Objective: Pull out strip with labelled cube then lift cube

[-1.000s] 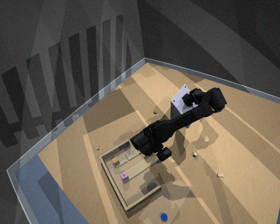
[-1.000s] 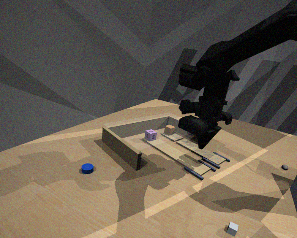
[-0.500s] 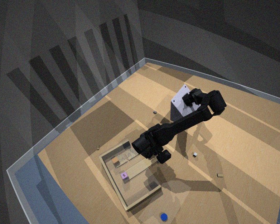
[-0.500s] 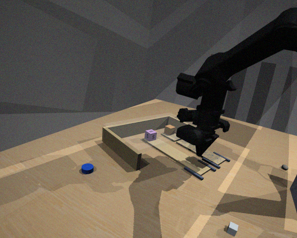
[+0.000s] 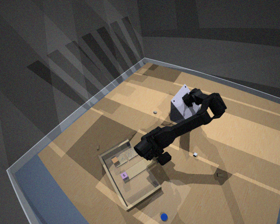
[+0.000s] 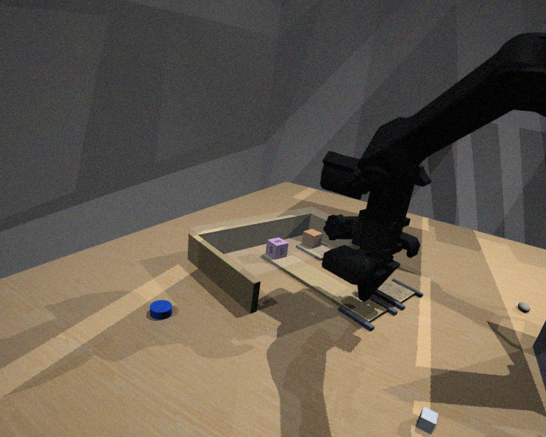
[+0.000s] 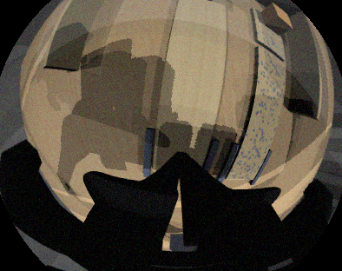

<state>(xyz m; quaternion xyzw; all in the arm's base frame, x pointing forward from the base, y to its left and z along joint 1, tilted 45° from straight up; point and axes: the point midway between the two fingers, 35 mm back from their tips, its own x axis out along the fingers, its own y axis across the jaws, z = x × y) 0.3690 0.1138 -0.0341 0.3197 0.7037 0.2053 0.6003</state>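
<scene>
Black and nearly closed, the gripper [image 6: 365,295] points down at the near end of the plain strip [image 6: 311,277], just inside its dark end bar [image 6: 355,318]. The fingers stand almost together; whether they pinch the thin strip edge or only press on it cannot be told.

The exterior view shows what the top view hides under the arm: four dark end bars at the open side of the walled tray [image 6: 221,270]. The purple labelled cube [image 6: 276,248] sits on the far end of the plain strip, deep inside the tray. An orange cube [image 6: 311,237] sits beside it on a speckled strip [image 7: 263,123].

The wrist view shows the speckled strip split by a gap partway along. The top view shows the arm's grey base block [image 5: 181,102]. A blue disc [image 6: 160,308] lies on the table outside the tray.
</scene>
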